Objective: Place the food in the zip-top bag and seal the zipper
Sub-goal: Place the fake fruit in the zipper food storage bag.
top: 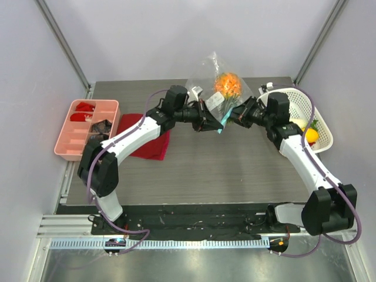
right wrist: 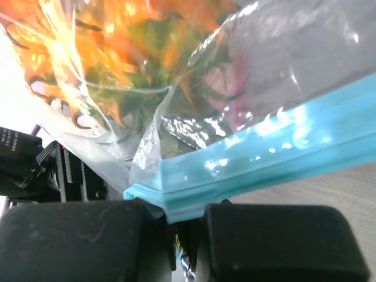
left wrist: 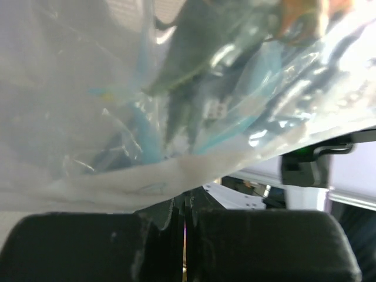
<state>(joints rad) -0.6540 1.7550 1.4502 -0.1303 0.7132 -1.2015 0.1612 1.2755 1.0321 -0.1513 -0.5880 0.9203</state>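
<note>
Held up just beside the basket (top: 294, 106), the bag (top: 218, 69) holds the pineapple (top: 228, 85), its zipper (right wrist: 282, 147) stretching lengthwise away from the right gripper (right wrist: 185, 211), which is clenched on its end, while the left gripper (left wrist: 185, 207) pinches the bag's edge close by.

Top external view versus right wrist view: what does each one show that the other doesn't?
Only top external: the pink tray, the red cloth, and the white basket with a yellow-orange fruit still in it. Only right wrist: the teal zipper pinched in the right gripper, seen close up. Both: the zip-top bag with orange food inside.
</note>
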